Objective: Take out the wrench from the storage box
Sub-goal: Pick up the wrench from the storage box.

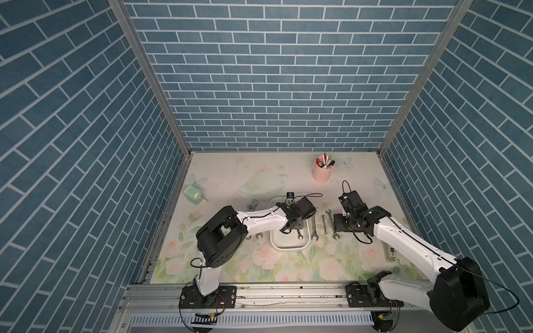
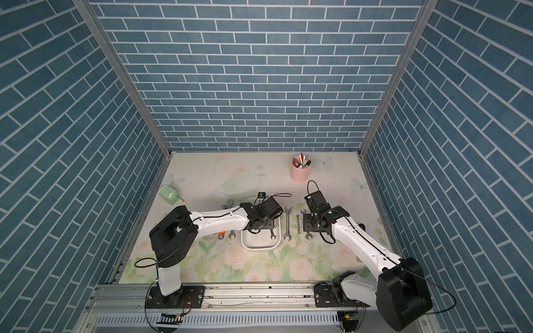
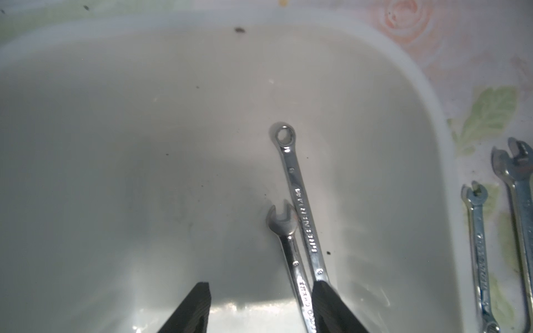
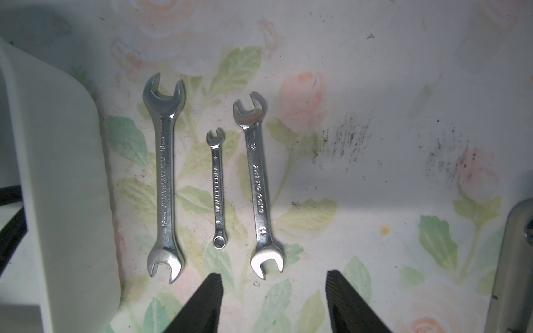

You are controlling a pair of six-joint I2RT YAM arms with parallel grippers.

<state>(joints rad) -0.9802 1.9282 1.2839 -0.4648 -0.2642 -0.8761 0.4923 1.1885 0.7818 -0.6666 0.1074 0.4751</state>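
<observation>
The left end effector (image 3: 261,285) hangs inside the storage box (image 3: 432,115), jaws spread and gripping nothing. The shorter wrench (image 3: 291,250) lies lengthwise straight ahead, its shaft inside the gap; the longer wrench (image 3: 300,201) lies alongside. The right end effector (image 4: 273,274), also spread, is farther off over the desk (image 4: 375,115).

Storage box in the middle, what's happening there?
The left gripper is down in the white storage box, jaws open at the handle ends of two wrenches lying side by side on its floor; neither is gripped yet. The right gripper hangs open over three wrenches laid out on the table beside the box.
</observation>
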